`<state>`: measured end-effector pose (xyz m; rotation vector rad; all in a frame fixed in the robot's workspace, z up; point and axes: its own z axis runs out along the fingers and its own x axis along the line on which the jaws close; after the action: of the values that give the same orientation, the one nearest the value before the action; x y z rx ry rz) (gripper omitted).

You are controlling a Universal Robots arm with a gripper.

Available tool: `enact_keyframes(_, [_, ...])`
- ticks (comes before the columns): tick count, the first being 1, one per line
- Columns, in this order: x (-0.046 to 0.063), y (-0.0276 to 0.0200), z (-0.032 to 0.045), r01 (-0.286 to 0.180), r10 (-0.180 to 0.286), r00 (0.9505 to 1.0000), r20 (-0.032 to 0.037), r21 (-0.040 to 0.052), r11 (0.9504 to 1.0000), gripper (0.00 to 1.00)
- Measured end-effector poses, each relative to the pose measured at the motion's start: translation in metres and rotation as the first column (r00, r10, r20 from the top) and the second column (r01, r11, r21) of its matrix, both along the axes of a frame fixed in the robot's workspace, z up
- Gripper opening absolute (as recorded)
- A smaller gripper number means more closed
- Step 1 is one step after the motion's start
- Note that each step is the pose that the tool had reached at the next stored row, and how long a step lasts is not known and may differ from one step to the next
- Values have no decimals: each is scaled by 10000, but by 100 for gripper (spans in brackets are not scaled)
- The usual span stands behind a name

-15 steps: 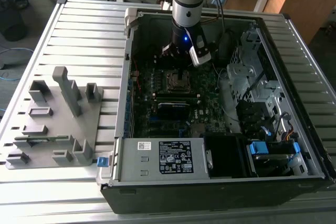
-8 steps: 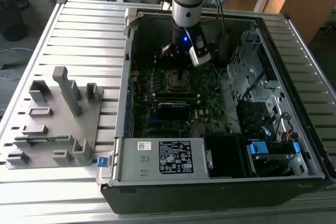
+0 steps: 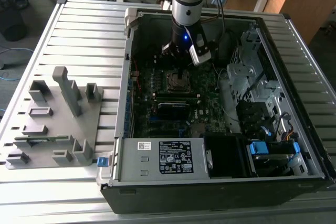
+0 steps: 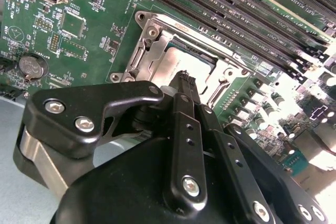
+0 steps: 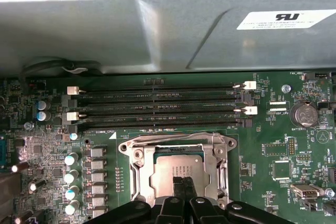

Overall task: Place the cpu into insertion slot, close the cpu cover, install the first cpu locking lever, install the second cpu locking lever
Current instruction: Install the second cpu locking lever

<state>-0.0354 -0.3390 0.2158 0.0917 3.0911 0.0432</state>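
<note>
The hand [image 4: 185, 85] is sitting nearest of all, its two black fingers [image 4: 181, 129] pressed together to a narrow tip with nothing between them, as both wrist views are showing. That tip is hanging just over the socket, right at the edge of the cpu [image 5: 176, 169], which is already lying flat in its slot with its dull grey top facing up. Around it the cpu cover [image 5: 137, 156] is lying down as a silvery frame, its window framing the chip, so the first two steps are looking done. My guess is that the work is now standing at the locking levers: the closed tip is looking set to push something, not to pick anything up. I am not managing to make out for certain where either lever is lying, or whether one is already latched; thin metal strips are running along the sides of the frame, but they are hard to tell apart from it. Any push on a lever is going to want a small, steady sideways-and-down stroke, kept clear of the memory slots [image 5: 157, 106] just beside the socket. From across the room, the arm [image 3: 187, 3] is reaching straight down into the open computer case [image 3: 302, 129] on the slatted desk [image 3: 84, 35], with a grey fixture [image 3: 52, 119] well apart toward the exterior view's left.
</note>
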Motion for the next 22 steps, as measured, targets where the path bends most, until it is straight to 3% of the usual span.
enact_keyframes(5, [0, 1, 7, 0, 0, 10000, 2, 4, 10000, 10])
enact_keyframes(7, [0, 0, 55, 0, 0, 10000, 1, 1, 10000, 10])
enact_keyframes(18, [0, 1, 56, -1, 1, 10000, -1, 3, 10000, 10])
enact_keyframes(19, [2, 0, 57, -3, 3, 10000, -37, 1, 10000, 10])
enact_keyframes(21, [6, 0, 55, -1, 1, 9997, -245, 0, 10000, 10])
enact_keyframes(22, [6, 0, 55, 0, 0, 9995, -306, -1, 10000, 10])
